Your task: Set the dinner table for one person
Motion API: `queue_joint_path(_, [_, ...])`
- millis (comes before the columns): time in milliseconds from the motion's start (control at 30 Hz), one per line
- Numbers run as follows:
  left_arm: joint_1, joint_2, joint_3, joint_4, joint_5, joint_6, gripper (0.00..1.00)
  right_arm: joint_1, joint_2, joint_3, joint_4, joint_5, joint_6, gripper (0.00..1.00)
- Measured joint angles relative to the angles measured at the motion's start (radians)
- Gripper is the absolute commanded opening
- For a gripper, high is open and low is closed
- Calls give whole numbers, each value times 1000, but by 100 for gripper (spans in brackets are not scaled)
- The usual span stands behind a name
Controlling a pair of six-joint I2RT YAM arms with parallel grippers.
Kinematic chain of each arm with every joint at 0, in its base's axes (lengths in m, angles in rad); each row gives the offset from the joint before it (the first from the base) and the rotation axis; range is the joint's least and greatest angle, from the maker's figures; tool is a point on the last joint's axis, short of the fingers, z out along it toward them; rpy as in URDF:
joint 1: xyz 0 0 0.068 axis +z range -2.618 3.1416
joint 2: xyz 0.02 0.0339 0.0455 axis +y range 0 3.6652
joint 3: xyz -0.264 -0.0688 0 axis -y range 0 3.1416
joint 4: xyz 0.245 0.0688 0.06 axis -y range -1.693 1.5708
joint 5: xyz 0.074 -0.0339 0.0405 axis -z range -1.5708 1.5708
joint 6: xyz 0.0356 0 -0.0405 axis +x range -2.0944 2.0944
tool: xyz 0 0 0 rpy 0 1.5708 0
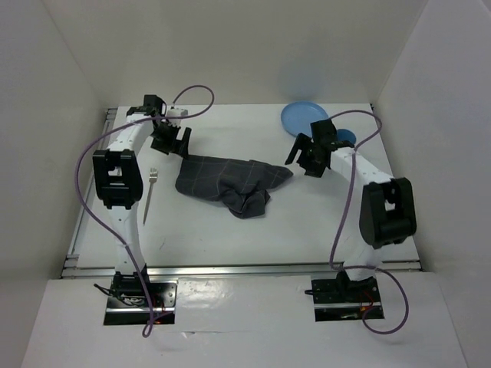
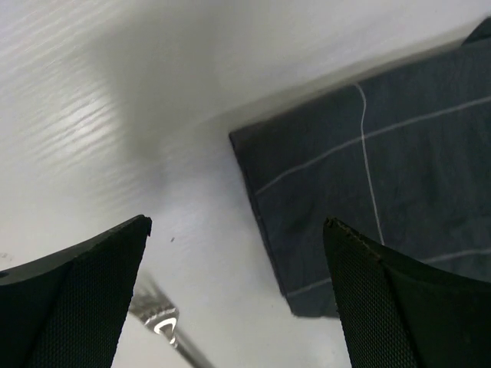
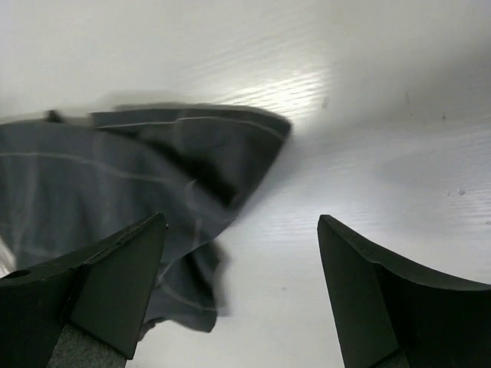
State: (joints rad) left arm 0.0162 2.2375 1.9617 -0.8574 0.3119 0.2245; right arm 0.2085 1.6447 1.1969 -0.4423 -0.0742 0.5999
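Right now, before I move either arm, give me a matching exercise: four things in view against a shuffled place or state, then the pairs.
Things:
1. fork
2. blue plate
3. placemat
4. left end effector

Place or state:
A. open, holding nothing
B. lying at the left side of the dinner table
C. far right, towards the back wall
D. rumpled, in the middle

Pairs: 1-B, 2-C, 3-D, 4-A

On dinner table (image 1: 230,245), fork (image 1: 149,196) lies left of placemat (image 1: 222,180), plate (image 1: 301,119) behind.
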Motion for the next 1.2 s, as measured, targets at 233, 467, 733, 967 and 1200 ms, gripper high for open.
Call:
queue_joint_path(233, [-53, 126, 105, 13, 8, -31, 100, -30, 247, 150, -15, -59, 11, 89])
queue_joint_path(467, [-87, 164, 130, 6, -11, -37, 85, -30, 315, 167, -6, -123, 64, 90])
queue_joint_path(733, [-76, 174, 125, 3, 3, -26, 2, -28, 363, 174, 22, -175, 129, 70])
queue_joint_path(967, [-79, 159, 100, -8, 11, -18, 0, -55, 397, 152, 67, -190, 178, 0])
queue_joint_path(1200, [-79, -42, 8, -86, -4, -3, 0, -65, 348, 140, 45, -147, 139, 0])
